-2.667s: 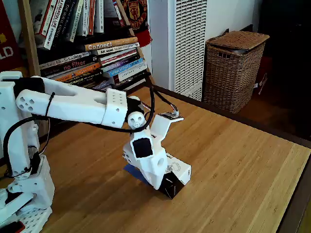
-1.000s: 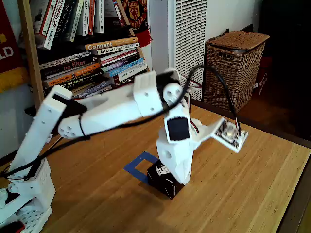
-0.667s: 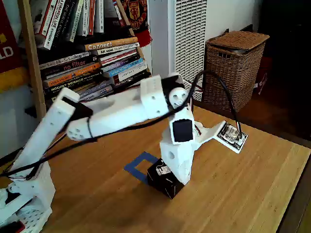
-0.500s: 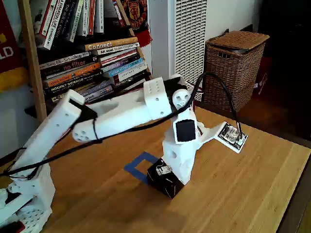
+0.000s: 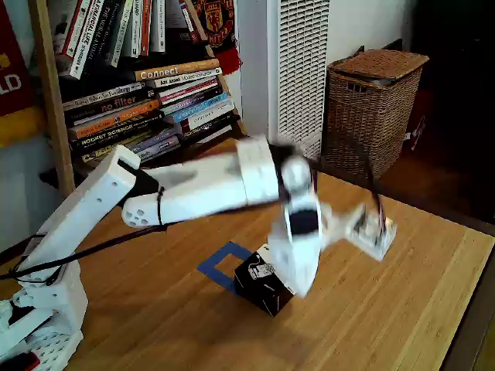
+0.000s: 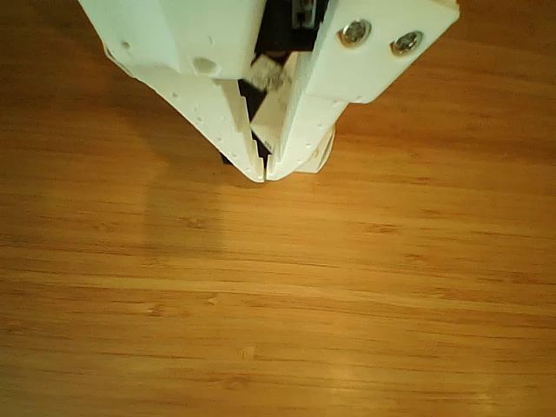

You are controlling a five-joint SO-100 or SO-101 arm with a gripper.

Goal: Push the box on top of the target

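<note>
Our hand (image 6: 265, 174), fingers closed on nothing, sits behind the box (image 5: 261, 284); next we shove it onto the target (image 5: 224, 263) just beyond.

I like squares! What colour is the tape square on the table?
Blue; the tape square shows best in the fixed view.

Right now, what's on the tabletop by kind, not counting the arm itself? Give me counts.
Black boxes: 1, the box, beside the gripper, whose fingertips are together.
Blue tape squares: 1, the target, with the box at its edge, not yet on it.
Total: 2
</note>
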